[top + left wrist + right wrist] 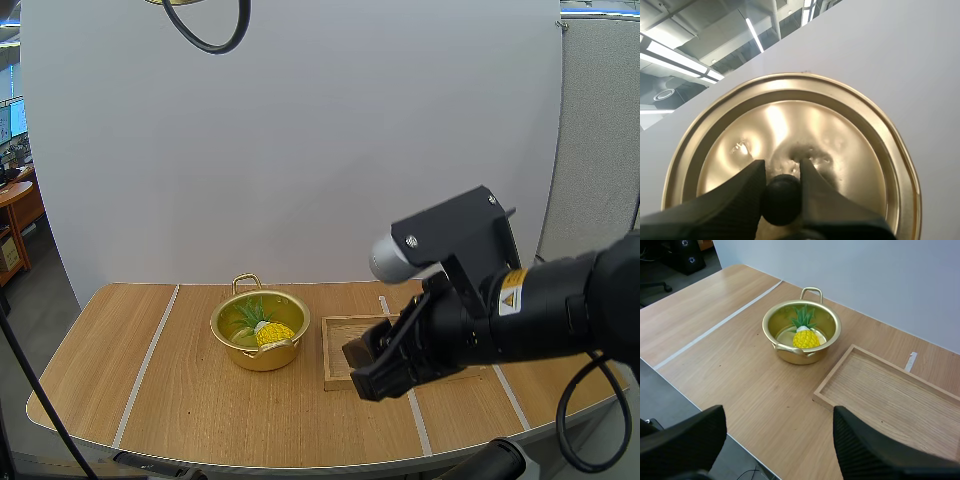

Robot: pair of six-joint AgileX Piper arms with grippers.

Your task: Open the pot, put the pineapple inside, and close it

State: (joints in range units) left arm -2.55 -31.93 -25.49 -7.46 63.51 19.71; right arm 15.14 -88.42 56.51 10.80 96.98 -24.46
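Pineapple (805, 337), knobbly yellow, sat in the round golden pot (774, 322); my left gripper (781, 169) pinched the shiny lid's (845, 145) black knob (782, 200), my right gripper (779, 415) gaped empty.

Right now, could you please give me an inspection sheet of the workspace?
Surface: light wooden tabletop with pale tape strips.
Job's things: gold metal pot open; yellow pineapple with green leaves inside; round gold lid held by its black knob.
Clutter: shallow rectangular wooden tray beside the pot.
End effectors: left end effector shut on the knob; right end effector open, near the tray.
Cables: nothing seen near the pot.
Surroundings: plain white panel behind the table.
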